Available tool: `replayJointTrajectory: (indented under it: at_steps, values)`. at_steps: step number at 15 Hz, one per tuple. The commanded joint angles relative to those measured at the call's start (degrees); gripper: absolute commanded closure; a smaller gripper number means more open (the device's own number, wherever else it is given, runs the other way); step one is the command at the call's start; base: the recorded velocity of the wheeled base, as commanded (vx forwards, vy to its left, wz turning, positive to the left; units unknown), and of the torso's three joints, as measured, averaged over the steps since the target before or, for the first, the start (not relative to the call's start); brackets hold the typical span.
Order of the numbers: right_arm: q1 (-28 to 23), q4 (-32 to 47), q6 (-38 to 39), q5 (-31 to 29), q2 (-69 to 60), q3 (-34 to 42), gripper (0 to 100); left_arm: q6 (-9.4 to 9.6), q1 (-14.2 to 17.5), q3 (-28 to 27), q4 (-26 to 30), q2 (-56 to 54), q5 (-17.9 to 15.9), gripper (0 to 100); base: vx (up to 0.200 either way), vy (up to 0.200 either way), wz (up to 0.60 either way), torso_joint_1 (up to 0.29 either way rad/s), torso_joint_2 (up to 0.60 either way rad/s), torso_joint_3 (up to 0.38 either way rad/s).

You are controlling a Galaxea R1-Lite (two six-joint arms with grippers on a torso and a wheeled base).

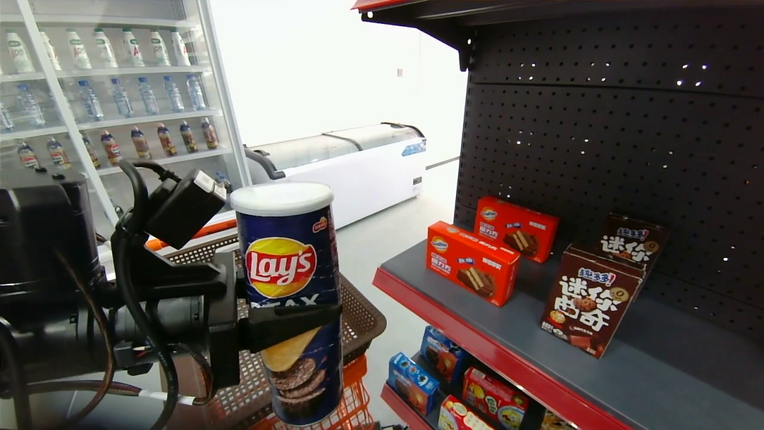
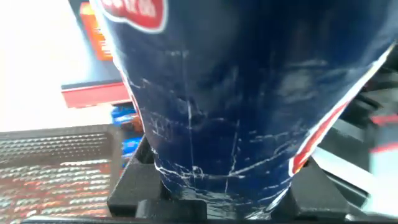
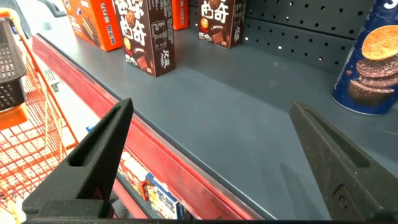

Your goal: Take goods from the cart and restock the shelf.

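The left claw (image 1: 290, 323) is clenched around the middle of the blue chip can (image 1: 287, 269), which it holds upright in the air with its white lid on top. In the left wrist view the can (image 2: 249, 93) sits tight between the two black fingers (image 2: 134, 186).

Just behind and below this claw is the brown mesh basket (image 1: 361, 316) of the orange wire cart (image 1: 352, 388). Past the can, on the side away from the arm, runs the shelf (image 1: 656, 364) with its red front edge. Two orange-red boxes (image 1: 471, 263) stand one behind the other at the shelf's left end and two brown boxes (image 1: 588, 304) stand farther along. Bare grey board lies in front of and beyond the brown boxes. Open floor lies between the claw and the shelf edge. Small boxes (image 1: 412, 379) fill the lower shelf beneath.

The right claw (image 3: 211, 109) is released, its fingers spread wide over bare shelf board (image 3: 236, 130). Ahead of it a second blue can (image 3: 373, 62) stands against the pegboard back. The brown boxes (image 3: 146, 37) stand off to one side, and the cart's orange wires (image 3: 31, 143) lie beyond the red edge.

A chest freezer (image 1: 358, 161) and a drinks cooler (image 1: 107, 89) stand well behind the left claw.
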Motion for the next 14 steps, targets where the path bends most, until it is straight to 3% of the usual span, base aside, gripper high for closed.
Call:
replayJointTrajectory:
  at_steps: [1, 10, 14]
  values:
    - [0.0, 0.0, 0.0, 0.0, 0.0, 0.0, 0, 0.04, -0.2, -0.2, 0.0, 0.1, -0.2, 100, 0.000, 0.000, 0.00, 0.000, 0.00, 0.000]
    - [0.0, 0.0, 0.0, 0.1, 0.0, 0.0, 0, 0.22, 0.5, -4.1, -0.7, 6.7, -0.4, 100, 0.000, 0.000, 0.00, 0.000, 0.00, 0.000]
    - [0.0, 0.0, 0.1, 0.0, 0.0, 0.0, 0, 0.22, -0.7, -5.7, -0.6, 7.5, -0.4, 100, 0.000, 0.000, -0.60, 0.001, 0.01, 0.004]
